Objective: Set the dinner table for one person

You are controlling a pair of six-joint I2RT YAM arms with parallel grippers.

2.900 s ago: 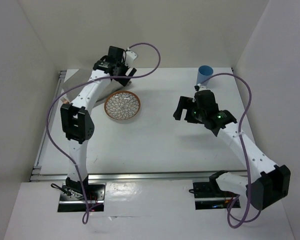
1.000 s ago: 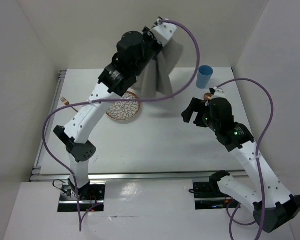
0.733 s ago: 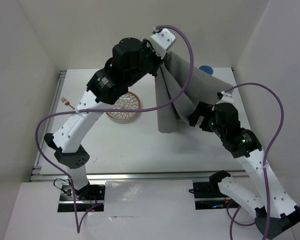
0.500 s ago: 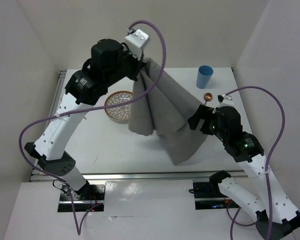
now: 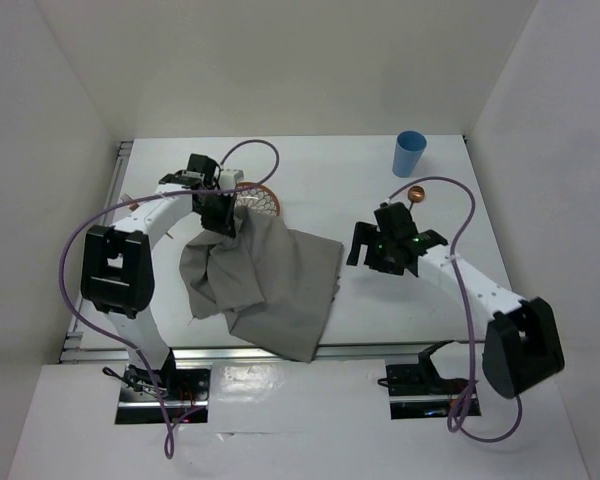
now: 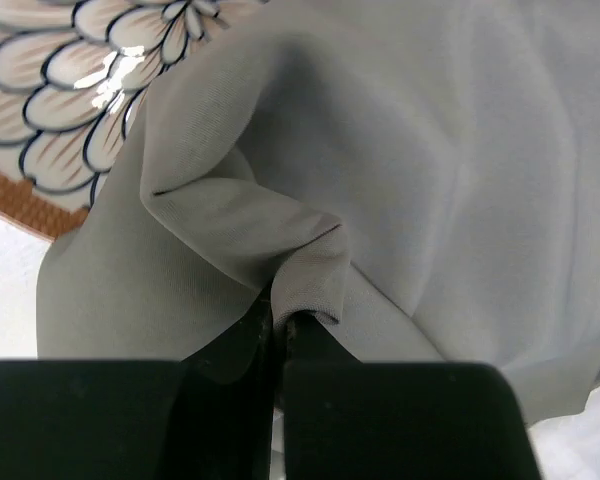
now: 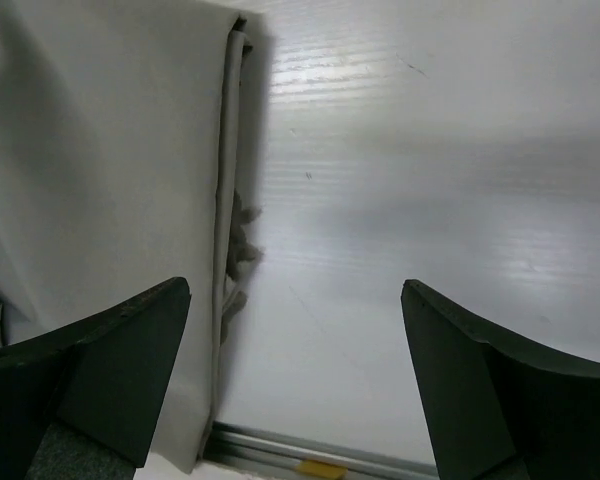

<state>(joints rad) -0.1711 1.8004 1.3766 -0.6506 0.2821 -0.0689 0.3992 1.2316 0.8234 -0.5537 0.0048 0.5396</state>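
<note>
Placemat [image 5: 270,285] lowered onto dinner table [image 5: 320,190]; left pincer [image 6: 280,315] low, pinching it; right pincer [image 7: 295,300] wide.

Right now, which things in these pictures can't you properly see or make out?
1. Plate: top view, mostly under the left arm and the grey cloth; the left wrist view cuts it off at the frame edge.
2. Small copper item: top view, too small to identify.
3. Left gripper: left wrist view, its tips are buried in the cloth fold.
</note>
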